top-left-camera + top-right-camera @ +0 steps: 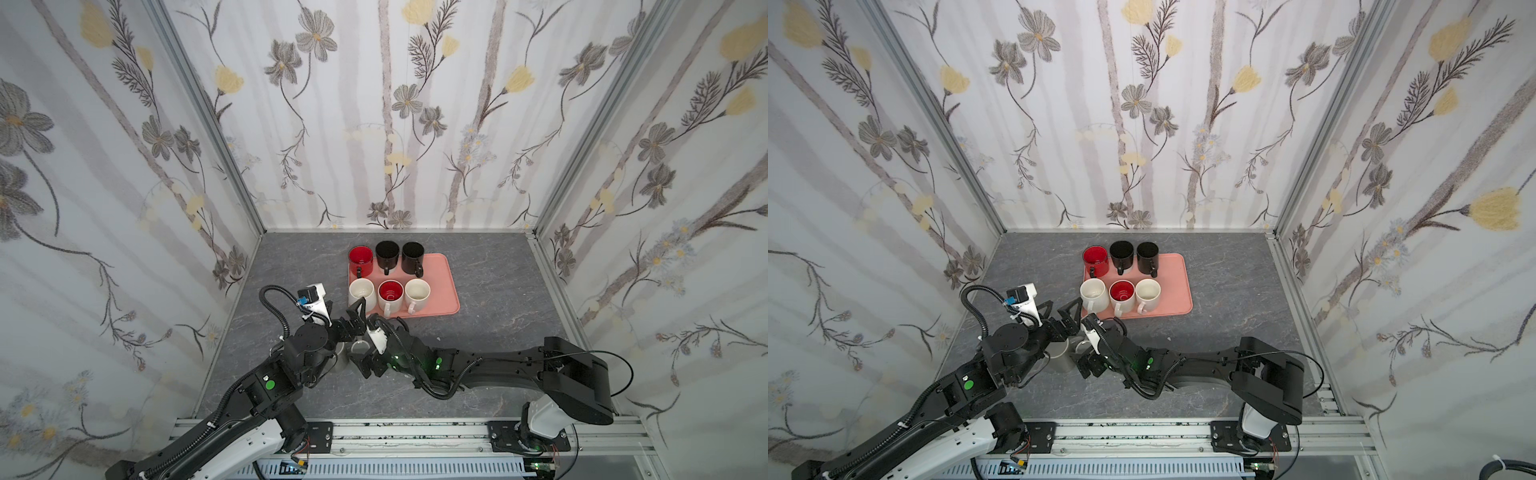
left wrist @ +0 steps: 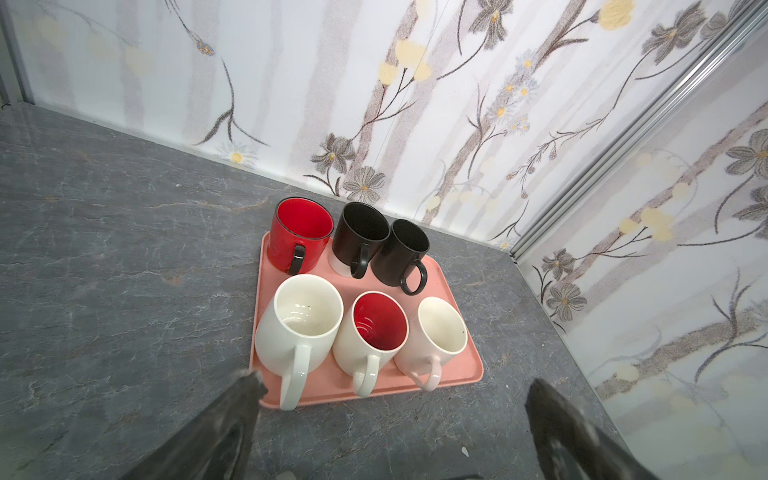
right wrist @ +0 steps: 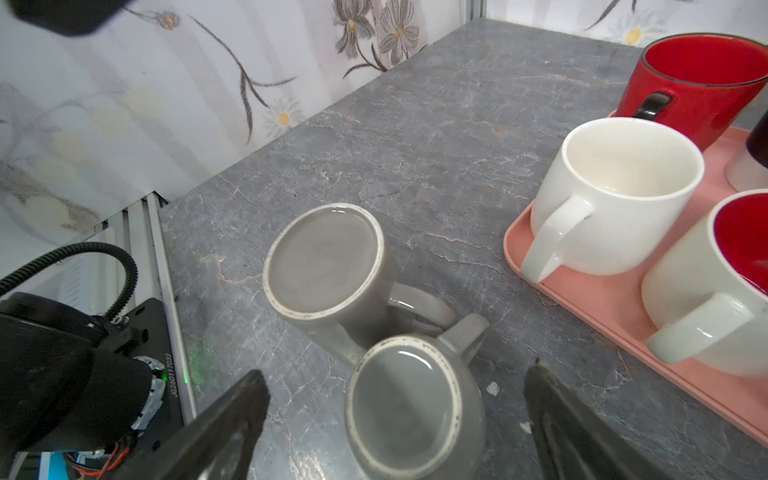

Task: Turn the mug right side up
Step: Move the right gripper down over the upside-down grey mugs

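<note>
Two grey mugs stand upside down, bases up, on the dark table. In the right wrist view the nearer mug (image 3: pixel 409 411) sits between the fingers of my right gripper (image 3: pixel 397 376), which is open and not touching it. The second grey mug (image 3: pixel 324 266) stands just beyond, with the two handles close together. In both top views the mugs (image 1: pixel 341 359) (image 1: pixel 1061 353) are largely hidden under the arms. My right gripper (image 1: pixel 355 347) hangs over them. My left gripper (image 2: pixel 395 380) is open and empty, facing the tray. It is just short of the tray's near edge.
A pink tray (image 1: pixel 440 286) (image 2: pixel 457 357) holds several upright mugs in red, black and white. The white mug (image 3: pixel 615 199) at its near left corner is close to the grey mugs. The left arm's links (image 3: pixel 62 374) crowd one side. Patterned walls enclose the table.
</note>
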You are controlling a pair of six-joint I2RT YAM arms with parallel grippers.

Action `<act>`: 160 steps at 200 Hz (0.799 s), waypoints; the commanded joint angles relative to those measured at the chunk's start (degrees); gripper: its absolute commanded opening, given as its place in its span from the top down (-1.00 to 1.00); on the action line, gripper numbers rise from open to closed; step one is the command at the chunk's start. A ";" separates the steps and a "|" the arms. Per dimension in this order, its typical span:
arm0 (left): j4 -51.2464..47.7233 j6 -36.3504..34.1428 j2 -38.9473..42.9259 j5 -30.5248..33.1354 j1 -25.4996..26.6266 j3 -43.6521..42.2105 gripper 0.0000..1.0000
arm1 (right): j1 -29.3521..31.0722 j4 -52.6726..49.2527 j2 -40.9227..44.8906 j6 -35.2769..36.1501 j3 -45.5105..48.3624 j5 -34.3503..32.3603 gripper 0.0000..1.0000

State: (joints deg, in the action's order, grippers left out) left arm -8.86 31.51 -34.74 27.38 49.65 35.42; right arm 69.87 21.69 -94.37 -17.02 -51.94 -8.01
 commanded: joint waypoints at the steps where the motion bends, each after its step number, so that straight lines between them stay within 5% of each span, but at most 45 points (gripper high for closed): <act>1: -0.54 0.17 0.38 0.64 -0.16 -0.36 -1.00 | -0.87 -5.30 -2.10 4.38 -4.03 6.38 -0.88; 160: -1.47 0.05 4.15 -0.30 -1.17 -2.30 -1.00 | 0.73 -17.03 -6.86 3.63 -8.92 -7.10 -0.38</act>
State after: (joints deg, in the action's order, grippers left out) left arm -11.51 31.48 -30.63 27.81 48.64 33.58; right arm 70.81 5.10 -102.59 -11.94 -62.43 -12.49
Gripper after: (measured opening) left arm 0.997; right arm 0.711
